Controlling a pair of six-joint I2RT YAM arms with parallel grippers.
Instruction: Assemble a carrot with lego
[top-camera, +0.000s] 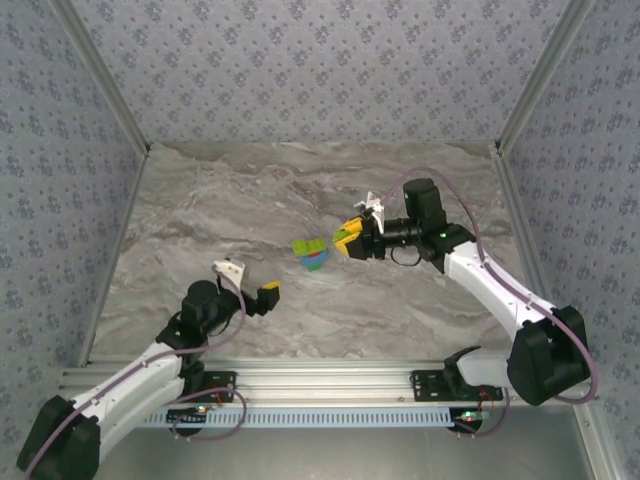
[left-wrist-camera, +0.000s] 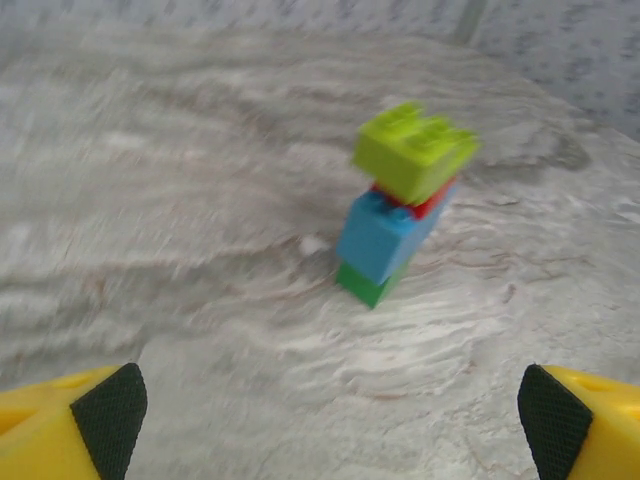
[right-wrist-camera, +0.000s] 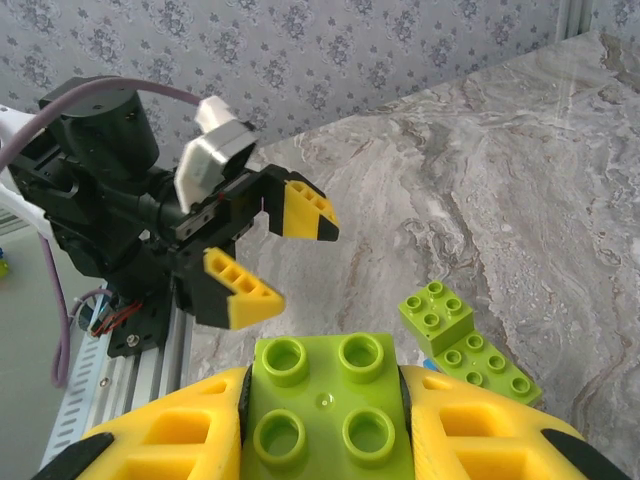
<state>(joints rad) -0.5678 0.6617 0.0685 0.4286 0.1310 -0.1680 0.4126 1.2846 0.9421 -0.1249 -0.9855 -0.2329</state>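
As the left gripper (top-camera: 268, 291) hung low over the near left part of the table (top-camera: 190, 210), its two yellow fingers (left-wrist-camera: 100, 415) stood wide apart and grasped nothing. To its right, near the middle of the table, stood the carrot (left-wrist-camera: 405, 200). It was a small stack of bricks, with a dark green one at the bottom, a light blue one on it, a thin line of red, and a yellow-green piece on top with its studs up. The stack leaned a little, and its upper part was set off to one side. It rested alone on the marble, apart from the left gripper and well below the tips of the right gripper (top-camera: 348, 238). The right fingers were clenched from both sides on a yellow-green brick (right-wrist-camera: 325, 410) with four studs. At the left, the back and the right the table ended at patterned walls (top-camera: 300, 60), and at the near side at a metal rail (top-camera: 330, 375). The carrot was well apart from all these edges, with bare marble open behind it and to its left.
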